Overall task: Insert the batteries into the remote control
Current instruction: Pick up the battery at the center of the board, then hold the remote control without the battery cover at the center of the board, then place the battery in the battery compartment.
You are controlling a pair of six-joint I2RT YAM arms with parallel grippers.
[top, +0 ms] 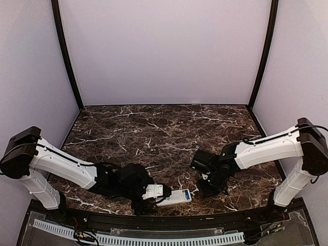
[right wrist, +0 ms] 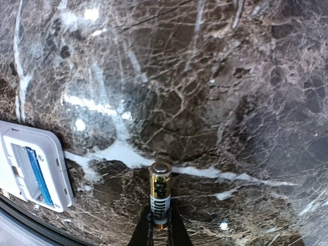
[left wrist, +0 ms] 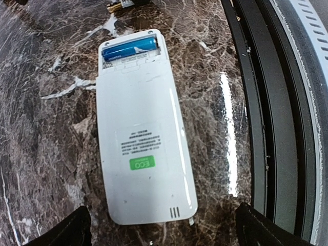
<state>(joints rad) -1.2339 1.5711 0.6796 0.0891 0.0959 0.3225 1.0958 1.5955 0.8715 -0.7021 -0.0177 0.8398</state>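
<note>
The white remote control (left wrist: 143,143) lies face down near the table's front edge, also seen from above (top: 174,197). Its end compartment is uncovered and a blue battery (left wrist: 128,48) lies in it. My left gripper (left wrist: 164,229) stands open over the remote's near end, one finger on each side, touching nothing. My right gripper (right wrist: 160,228) is shut on a gold-and-black battery (right wrist: 160,197), which points away from the jaws just above the marble. That battery is to the right of the remote (right wrist: 36,169), and the blue battery (right wrist: 37,177) shows in the compartment.
The dark marble table (top: 164,133) ends at a black raised rail (left wrist: 256,102) right beside the remote. White walls enclose the back and sides. Both arms are low at the front, the right gripper (top: 209,188) a short way right of the remote.
</note>
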